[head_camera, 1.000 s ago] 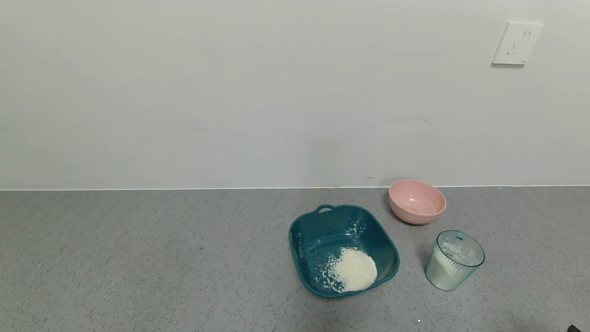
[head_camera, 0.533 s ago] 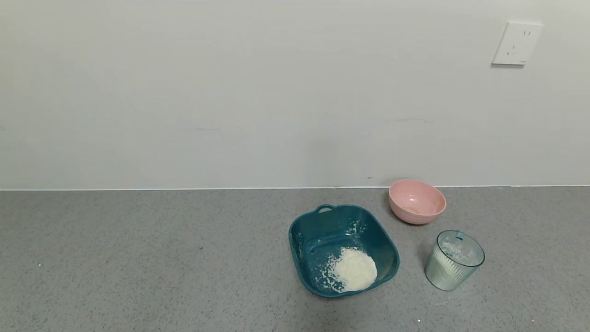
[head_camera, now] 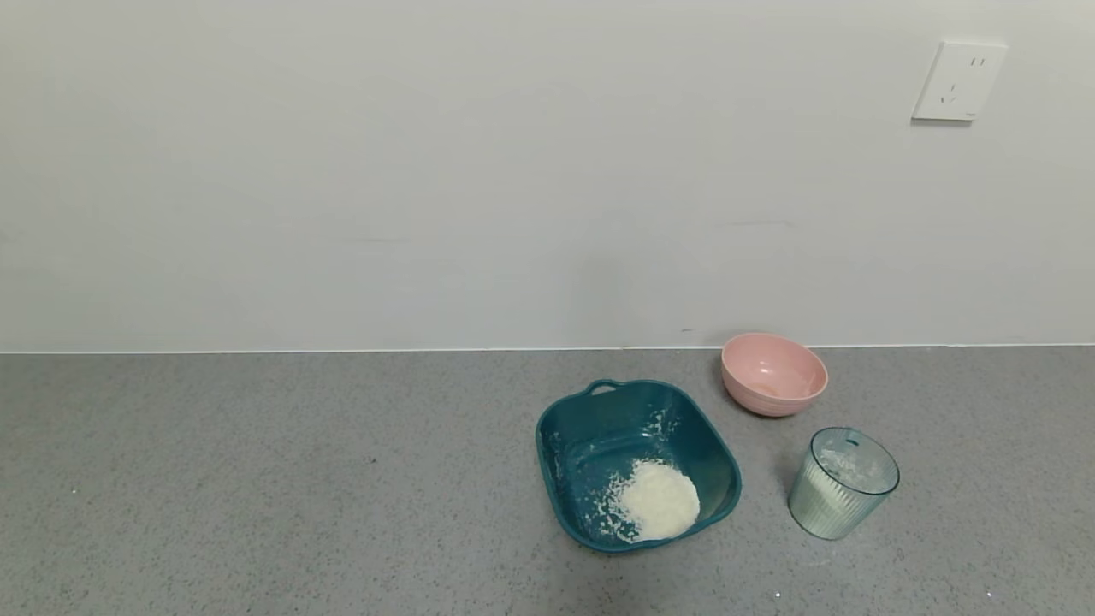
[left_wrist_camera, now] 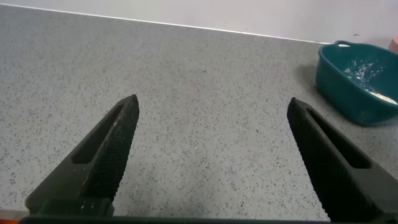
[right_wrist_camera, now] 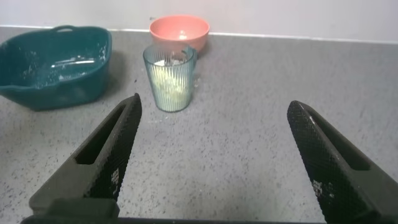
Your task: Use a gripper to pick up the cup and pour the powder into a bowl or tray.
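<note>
A grey speckled countertop [head_camera: 257,479] is stretching along a pale wall [head_camera: 428,171], which is carrying a white socket plate [head_camera: 959,80] high on the robot's right. The teal basin [head_camera: 565,428], the largest vessel, is sitting right of centre with its loop handle pointing toward the wall, and a clumpy heap of white powder [head_camera: 657,511] is lying in its near corner, with specks scattered over the floor of the basin. A pink bowl [head_camera: 774,374] is standing behind and to the right of the basin, close to the wall. The ribbed cup [head_camera: 843,483] is standing upright on the counter to the right of the basin, near it but apart, with a white dusting clinging inside.

Neither arm is showing in the head view. The left gripper [left_wrist_camera: 214,162] is hanging over bare counter with its two black fingers spread wide and holding nothing, the basin lying well off to one side. The right gripper [right_wrist_camera: 214,162] is likewise gaping wide and empty, facing the cup [right_wrist_camera: 170,78], which is standing well beyond its fingertips with the pink bowl [right_wrist_camera: 179,31] behind it.
</note>
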